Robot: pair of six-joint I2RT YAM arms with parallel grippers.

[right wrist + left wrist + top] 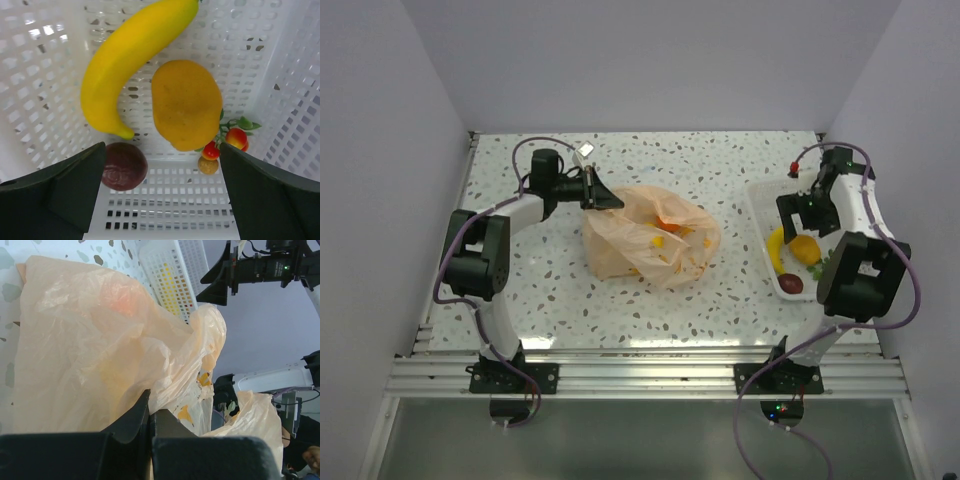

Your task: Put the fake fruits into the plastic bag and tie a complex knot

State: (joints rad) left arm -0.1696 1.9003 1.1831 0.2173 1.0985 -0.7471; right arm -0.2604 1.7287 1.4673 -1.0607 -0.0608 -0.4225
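left hand point(610, 200) pinches the soft, slippery bag point(650, 240), slumped mid-counter point(720, 160). in the tray point(50, 75), right hand point(807, 225) hangs spread over the orange point(186, 105), seemingly light and rigid, best gripped across its narrow middle.

A lab test cell (white walls point(380, 100), speckled table point(720, 300), aluminium rails point(640, 375)).

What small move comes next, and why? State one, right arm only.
Probably lower the right gripper and close on the orange fruit: its open jaws straddle it in the tray, while the left gripper holds the plastic bag by its edge.
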